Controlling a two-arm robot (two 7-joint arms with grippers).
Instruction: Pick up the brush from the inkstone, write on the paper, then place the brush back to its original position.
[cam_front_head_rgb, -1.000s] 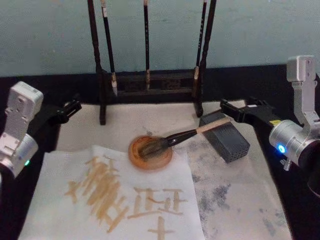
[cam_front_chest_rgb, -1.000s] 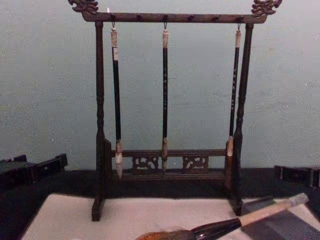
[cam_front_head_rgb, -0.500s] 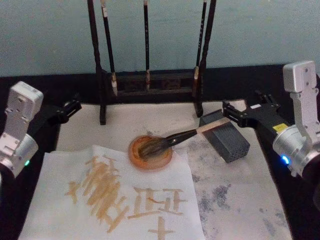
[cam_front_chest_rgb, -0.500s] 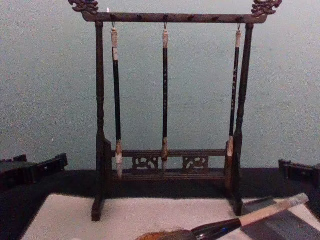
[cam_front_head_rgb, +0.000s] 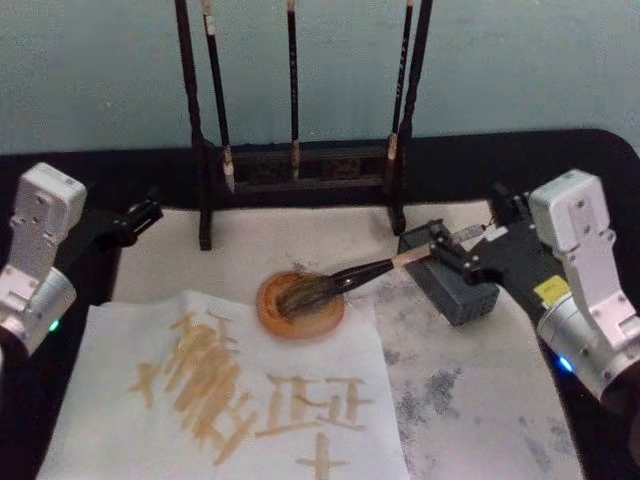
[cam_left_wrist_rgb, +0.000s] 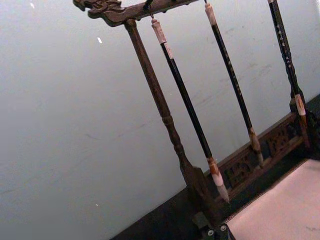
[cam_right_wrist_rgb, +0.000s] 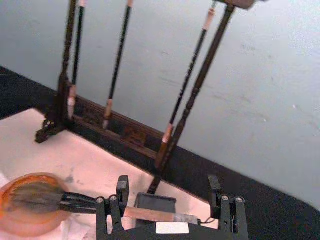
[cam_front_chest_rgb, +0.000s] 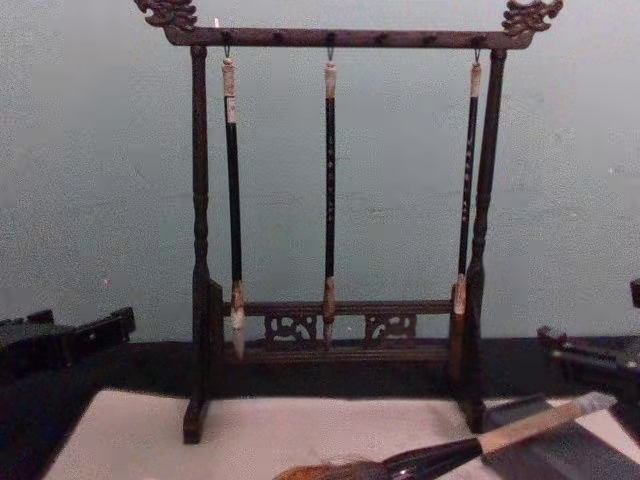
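Over the past second the right hand (cam_front_head_rgb: 462, 252) has moved in from the desk's right side to the brush's pale handle end. It is spread open, one finger above the handle and the other beyond its end, not clenched on it. The brush (cam_front_head_rgb: 350, 277) lies tilted, bristles in the orange inkstone (cam_front_head_rgb: 300, 305), handle resting on the dark grey block (cam_front_head_rgb: 455, 283). The paper (cam_front_head_rgb: 225, 400), with ochre strokes, lies in front of the inkstone. The left hand (cam_front_head_rgb: 140, 215) rests parked and released at the desk's left edge, unmoved.
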